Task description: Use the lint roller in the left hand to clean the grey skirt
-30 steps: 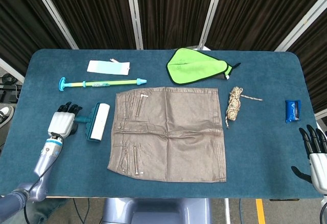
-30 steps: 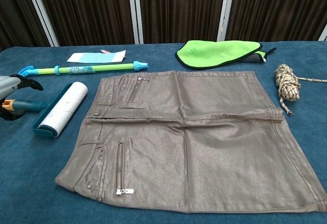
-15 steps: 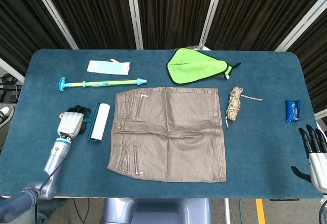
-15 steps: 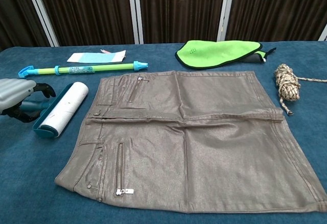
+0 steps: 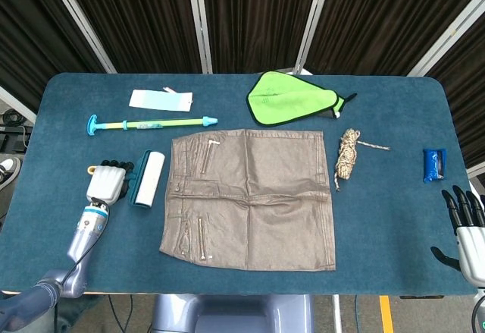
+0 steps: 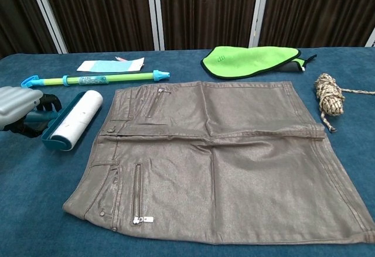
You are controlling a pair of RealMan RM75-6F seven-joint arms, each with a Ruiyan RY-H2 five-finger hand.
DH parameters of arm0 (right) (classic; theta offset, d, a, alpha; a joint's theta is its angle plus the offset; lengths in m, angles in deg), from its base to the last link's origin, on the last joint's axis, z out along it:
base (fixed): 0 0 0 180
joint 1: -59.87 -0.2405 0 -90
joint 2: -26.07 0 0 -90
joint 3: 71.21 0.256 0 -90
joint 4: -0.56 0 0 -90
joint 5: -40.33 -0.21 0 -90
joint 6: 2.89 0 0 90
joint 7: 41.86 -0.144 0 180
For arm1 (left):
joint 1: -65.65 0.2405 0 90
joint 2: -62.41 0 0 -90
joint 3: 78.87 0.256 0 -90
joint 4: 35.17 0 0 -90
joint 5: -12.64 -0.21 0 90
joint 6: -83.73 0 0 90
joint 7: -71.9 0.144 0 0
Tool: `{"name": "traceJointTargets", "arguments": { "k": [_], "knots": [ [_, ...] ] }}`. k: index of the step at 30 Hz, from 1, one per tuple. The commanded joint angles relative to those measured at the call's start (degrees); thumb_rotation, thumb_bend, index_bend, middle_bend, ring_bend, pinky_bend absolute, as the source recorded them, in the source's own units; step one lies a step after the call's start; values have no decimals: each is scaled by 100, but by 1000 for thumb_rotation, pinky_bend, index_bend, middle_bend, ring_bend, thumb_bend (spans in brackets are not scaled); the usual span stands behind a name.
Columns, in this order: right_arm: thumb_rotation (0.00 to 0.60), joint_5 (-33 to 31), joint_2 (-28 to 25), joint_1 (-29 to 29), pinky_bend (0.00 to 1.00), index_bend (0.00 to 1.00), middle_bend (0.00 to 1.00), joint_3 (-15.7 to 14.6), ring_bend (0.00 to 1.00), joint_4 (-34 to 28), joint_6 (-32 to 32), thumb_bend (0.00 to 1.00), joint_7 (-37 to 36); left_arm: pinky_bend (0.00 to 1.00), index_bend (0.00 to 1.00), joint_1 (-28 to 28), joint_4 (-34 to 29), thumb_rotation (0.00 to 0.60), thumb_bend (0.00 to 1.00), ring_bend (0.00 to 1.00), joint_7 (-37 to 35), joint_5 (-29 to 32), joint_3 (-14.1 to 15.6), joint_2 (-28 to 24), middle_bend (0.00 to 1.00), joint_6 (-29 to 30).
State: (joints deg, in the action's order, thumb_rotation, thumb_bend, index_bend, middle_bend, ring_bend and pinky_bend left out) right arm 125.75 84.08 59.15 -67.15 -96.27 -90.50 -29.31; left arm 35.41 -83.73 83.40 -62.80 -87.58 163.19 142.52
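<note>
While left hand (image 5: 107,182) wraps the lint roller (image 5: 148,178) handle, grip apparently closed though partly hidden, roller lies lengthwise just left of grey skirt (image 5: 252,199). Right hand (image 5: 468,227) empty, spread, well apart.

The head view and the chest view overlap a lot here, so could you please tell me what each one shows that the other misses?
Only the head view shows the right hand, held open at the table's right edge, and the small blue packet near it.

The chest view adds no object of its own; it gives a closer, lower look at the skirt's zips.

Both show the left hand on the handle of the lint roller, the grey skirt, the green cloth, the rope bundle, the long green stick and the pale blue card.
</note>
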Motion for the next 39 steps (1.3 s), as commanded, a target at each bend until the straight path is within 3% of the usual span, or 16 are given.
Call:
{"name": "traceJointTargets", "arguments": {
  "k": [1, 11, 16, 22, 30, 39],
  "knots": [
    [600, -9, -2, -5, 0, 0, 0, 3, 0, 0, 7, 0, -6, 400, 598, 5, -144, 600, 896, 342, 7, -94, 30, -114, 451, 126],
    [600, -38, -59, -4, 0, 0, 0, 16, 0, -36, 3, 0, -135, 412, 624, -95, -1573, 600, 922, 361, 469, -572, 91, -886, 468, 624],
    [600, -124, -111, -24, 0, 0, 0, 55, 0, -37, 49, 0, -272, 414, 623, -476, -2798, 600, 923, 363, 1750, -568, -45, -1330, 469, 341],
    [600, -215, -147, -55, 0, 0, 0, 81, 0, -52, 123, 0, -349, 417, 624, -999, -3609, 600, 923, 363, 3275, 19, -331, -1254, 470, -162],
    [600, -380, -175, -101, 0, 0, 0, 117, 0, -34, 253, 0, -430, 418, 627, -1755, -3548, 600, 933, 364, 4245, 725, -393, -701, 471, -820],
    [600, -623, -215, -135, 0, 0, 0, 190, 0, 42, 381, 0, -587, 426, 630, -2227, -2890, 600, 936, 370, 4248, 791, -173, -69, 479, -1253]
  ]
}}
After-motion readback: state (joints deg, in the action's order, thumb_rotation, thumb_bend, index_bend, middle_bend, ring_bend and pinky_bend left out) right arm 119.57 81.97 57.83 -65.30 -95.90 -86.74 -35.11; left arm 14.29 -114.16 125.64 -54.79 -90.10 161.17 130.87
